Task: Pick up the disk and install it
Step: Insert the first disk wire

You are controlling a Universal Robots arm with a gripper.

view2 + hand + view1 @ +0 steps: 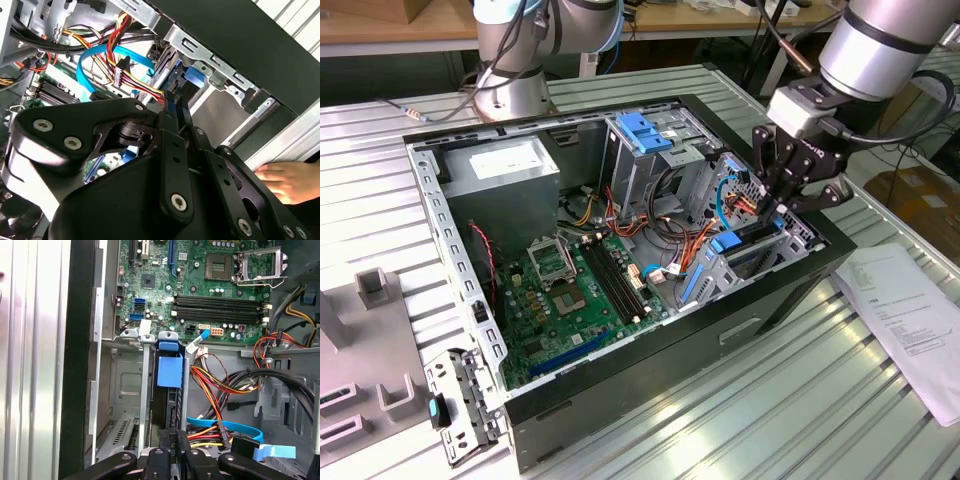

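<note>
Partly hidden: disk [169,405] upright in bay, claw [172,437] gripping edge.

Robotics lab: arm [885,45], workbenches [380,25]

Bright, even light falls from overhead in the exterior view, drawing pale glare streaks along the ribbed metal counter [740,400] in front of the computer case [620,400]; the case's inner walls stay shadowed. In the second wrist view, the black pincer [172,107] close to the lens is dark but sharp, as are the cables [120,65] beyond it. The motherboard [210,285] in the first wrist view is crisp and well lit.
</note>
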